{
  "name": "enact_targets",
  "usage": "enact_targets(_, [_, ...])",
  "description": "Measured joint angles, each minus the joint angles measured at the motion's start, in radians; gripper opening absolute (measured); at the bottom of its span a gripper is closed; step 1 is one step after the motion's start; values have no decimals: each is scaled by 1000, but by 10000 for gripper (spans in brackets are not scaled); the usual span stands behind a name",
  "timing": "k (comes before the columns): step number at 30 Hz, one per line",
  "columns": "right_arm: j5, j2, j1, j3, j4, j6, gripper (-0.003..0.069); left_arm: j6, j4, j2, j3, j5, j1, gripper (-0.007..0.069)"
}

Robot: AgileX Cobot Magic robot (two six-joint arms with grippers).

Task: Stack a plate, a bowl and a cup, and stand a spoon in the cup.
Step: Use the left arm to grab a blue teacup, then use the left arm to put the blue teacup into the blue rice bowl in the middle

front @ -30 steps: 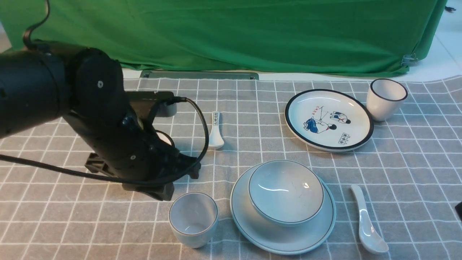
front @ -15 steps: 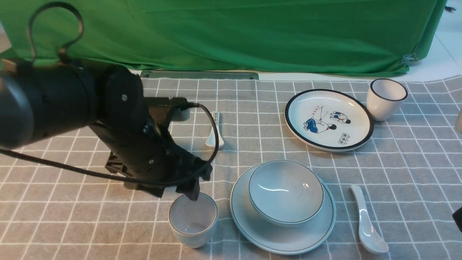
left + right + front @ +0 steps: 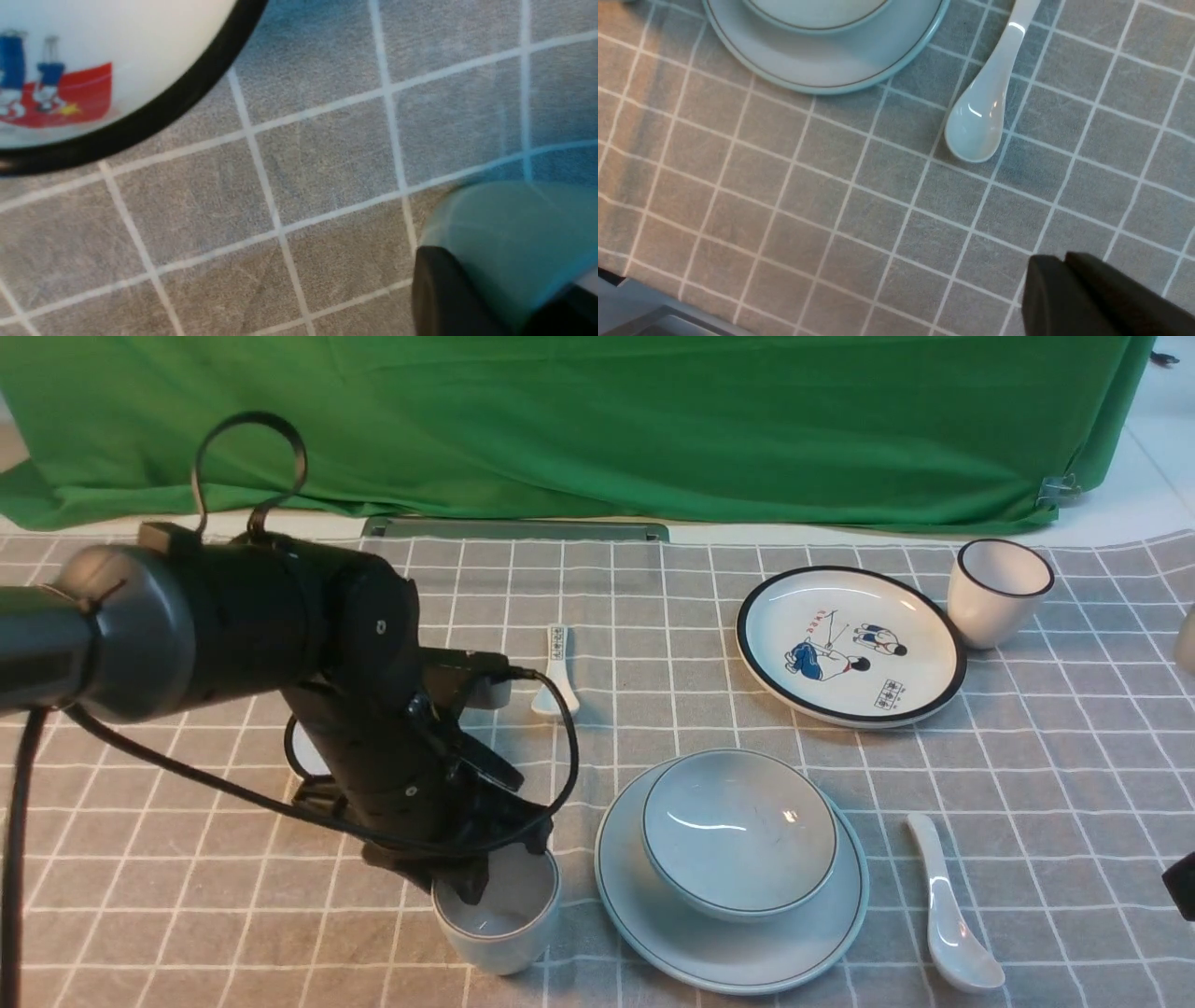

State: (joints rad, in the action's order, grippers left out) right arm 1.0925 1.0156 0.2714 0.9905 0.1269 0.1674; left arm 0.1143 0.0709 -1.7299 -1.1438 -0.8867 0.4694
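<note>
Grey checked cloth (image 3: 1074, 775) covers the whole table, w/ a green drape (image 3: 653, 420) across the back.

My L gripper (image 3: 490, 873) is down on the cup (image 3: 509, 924). One finger dips inside the rim, the other is outside, so the fingers (image 3: 439, 298) pinch the cup's wall btwn them. The left wrist view shows a dark pad flat against that pale wall (image 3: 504, 224). The cup stands on the cloth near my front edge, just left of the plate (image 3: 709, 952); can't tell if the two touch.

The bowl (image 3: 738, 831) sits upright in the middle of the plate. The spoon (image 3: 948, 915) lies on the cloth just right of the plate, hollow side up, scoop end toward me, handle pointing away.

My R gripper (image 3: 1064, 261) has its fingers pressed together w/ nothing btwn them. It hangs over bare cloth near the spoon's scoop (image 3: 980, 112), apart from it. The plate's edge (image 3: 822, 65) also shows in that right wrist view. In the front view only a dark sliver of this gripper shows, at the right edge.

Farther out:
- A small spoon w/ dark marks on its handle (image 3: 557, 677) lies beyond my L arm.
- A black-rimmed cartoon plate (image 3: 850, 644) sits at the back right.
- A black-rimmed white cup (image 3: 999, 593) stands just beside that plate.
- The left wrist view catches part of a black-rimmed white dish w/ a cartoon print (image 3: 93, 46) near the cup.
</note>
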Motion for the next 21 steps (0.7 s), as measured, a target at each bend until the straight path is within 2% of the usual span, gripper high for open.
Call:
enact_targets(3, [-1,0,0,0,0,5,69,-16,-1,37,-80,-20,0,31])
enact_targets(11, [-66,0,0,-1,0,7,69,-37,21,1,-365,-95,54,29])
enact_targets(14, [-125,2,0,-5,-17,8,69,-37,28,-91,-461,-127,116,29])
enact_targets(17, [-161,40,0,-7,-98,-46,69,-37,32,-205,-542,-149,180,29])
enact_targets(21, [-162,121,0,-7,-168,-97,69,-37,32,-286,-578,-149,207,29])
